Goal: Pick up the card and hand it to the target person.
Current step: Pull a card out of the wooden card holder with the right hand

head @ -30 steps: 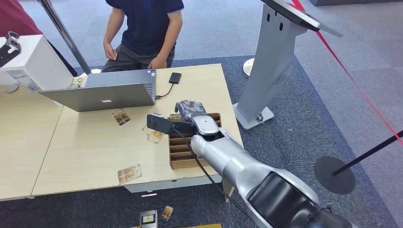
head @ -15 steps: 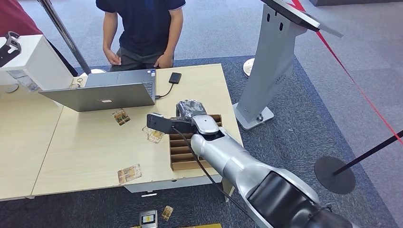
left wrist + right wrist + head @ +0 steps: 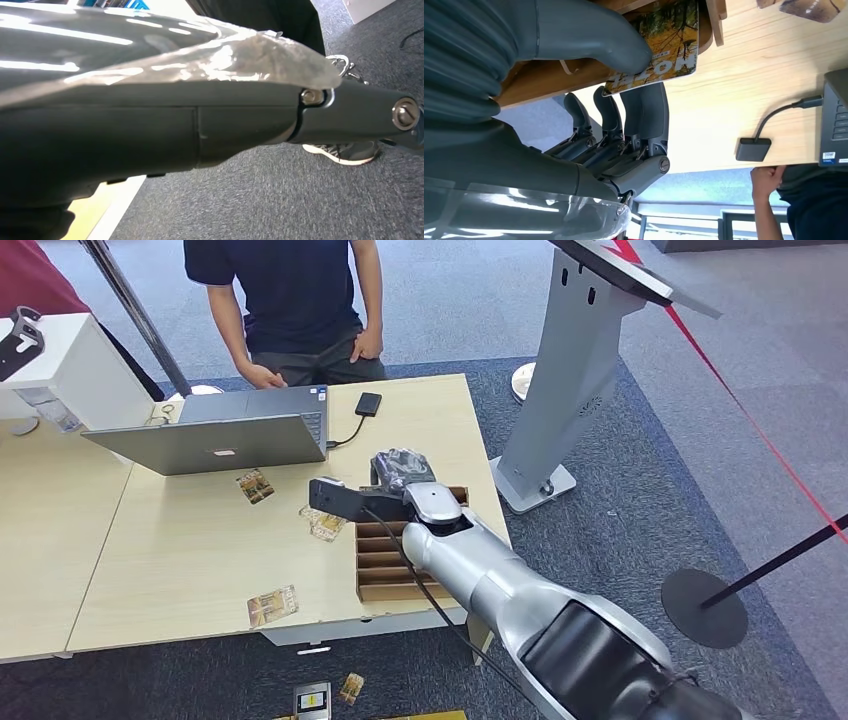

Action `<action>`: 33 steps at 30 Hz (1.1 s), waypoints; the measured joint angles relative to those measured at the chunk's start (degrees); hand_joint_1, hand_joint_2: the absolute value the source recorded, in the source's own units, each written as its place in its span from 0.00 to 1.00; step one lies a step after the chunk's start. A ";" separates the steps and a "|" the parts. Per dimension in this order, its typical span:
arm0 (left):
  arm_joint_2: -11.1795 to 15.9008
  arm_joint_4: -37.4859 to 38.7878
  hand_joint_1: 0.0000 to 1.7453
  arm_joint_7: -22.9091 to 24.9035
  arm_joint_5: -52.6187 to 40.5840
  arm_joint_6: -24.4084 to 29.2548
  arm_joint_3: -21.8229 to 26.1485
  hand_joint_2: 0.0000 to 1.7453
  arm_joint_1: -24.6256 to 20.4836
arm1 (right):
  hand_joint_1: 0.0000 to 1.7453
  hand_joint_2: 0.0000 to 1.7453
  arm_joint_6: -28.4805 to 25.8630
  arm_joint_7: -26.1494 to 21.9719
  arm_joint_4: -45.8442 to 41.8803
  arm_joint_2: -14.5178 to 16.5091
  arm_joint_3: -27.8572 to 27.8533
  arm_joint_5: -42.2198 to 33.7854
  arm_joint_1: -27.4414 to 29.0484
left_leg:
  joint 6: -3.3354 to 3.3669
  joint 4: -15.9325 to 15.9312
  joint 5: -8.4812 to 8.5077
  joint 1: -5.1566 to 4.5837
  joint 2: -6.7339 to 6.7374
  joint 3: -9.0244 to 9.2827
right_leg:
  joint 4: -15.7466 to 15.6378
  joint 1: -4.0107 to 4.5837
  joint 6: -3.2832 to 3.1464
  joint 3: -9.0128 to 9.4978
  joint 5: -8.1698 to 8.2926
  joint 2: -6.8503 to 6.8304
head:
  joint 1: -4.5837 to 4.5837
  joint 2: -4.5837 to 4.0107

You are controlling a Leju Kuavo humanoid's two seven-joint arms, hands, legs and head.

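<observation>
right hand: point(image 3: 402, 472) centre of the head frame, over the far end of the slotted box; in the right wrist view point(image 3: 589, 95) thumb presses on top of the card, dark fingers close together under it, so card is pinched
card: point(image 3: 664, 42) autumn-tree print, upper middle of the right wrist frame, one end in the box, other end sticking out past the box edge over the table; hidden by the hand in the head view
slotted box: point(image 3: 385, 565) brown cardboard, lower centre of the head frame, at the table's right end, dividers across it
left hand: point(image 3: 357, 117) dark part at the right of the left wrist frame over grey carpet; finger state cannot tell
person: point(image 3: 290, 300) top centre of the head frame, dark shirt, standing behind the table; a fist at lower right of the right wrist frame
table: point(image 3: 180, 550) light wood, left half of the head frame
laptop: point(image 3: 215, 435) grey, open, upper left of centre, back to camera
loose cards: point(image 3: 255, 485) one below the laptop, two overlapping beside the box, one at the near table edge lower left, one on the floor at bottom centre
dark adapter: point(image 3: 368, 403) near the table's far edge, cabled to the laptop
grey stand: point(image 3: 575, 370) upper right, on the carpet
</observation>
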 joint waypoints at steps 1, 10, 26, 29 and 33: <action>0.00 0.00 0.00 0.00 0.01 0.00 -0.04 0.00 0.00 | 0.77 1.00 -0.14 -0.26 -0.04 0.04 0.00 -0.08 -0.02 | 0.00 0.00 0.00 0.00 0.00 0.00 | 0.00 0.00 0.00 0.00 0.00 0.00 | 0.00 0.00; 0.00 0.00 0.00 -0.11 0.28 0.04 -0.15 0.00 0.12 | 0.80 1.00 0.22 -2.40 -1.89 0.70 0.01 -1.18 -2.29 | 0.00 0.00 0.01 0.00 0.00 0.00 | 0.00 0.00 0.00 0.00 0.01 0.00 | -0.01 0.00; 0.02 0.00 0.00 -0.24 0.16 0.07 -0.27 0.00 0.13 | 0.82 1.00 3.57 -2.75 -7.17 0.44 -0.14 -4.21 -5.16 | -0.01 0.00 0.04 0.00 0.00 0.00 | 0.00 0.00 -0.01 -0.01 0.04 0.00 | -0.01 0.00; 0.02 0.00 0.00 -0.26 0.13 0.05 -0.40 0.00 0.13 | 0.84 1.00 3.57 -2.59 -7.99 0.03 -0.35 -4.93 -5.16 | -0.01 0.00 0.04 0.00 0.00 0.01 | 0.00 0.00 -0.01 -0.01 0.04 0.00 | -0.01 0.00; 0.02 0.00 0.00 -0.24 0.00 0.04 -0.68 0.00 0.13 | 0.84 1.00 3.42 -1.74 -8.63 -0.59 -0.60 -5.94 -5.16 | -0.01 0.00 0.04 0.00 0.00 0.01 | 0.00 0.00 -0.01 -0.01 0.04 0.00 | -0.01 0.00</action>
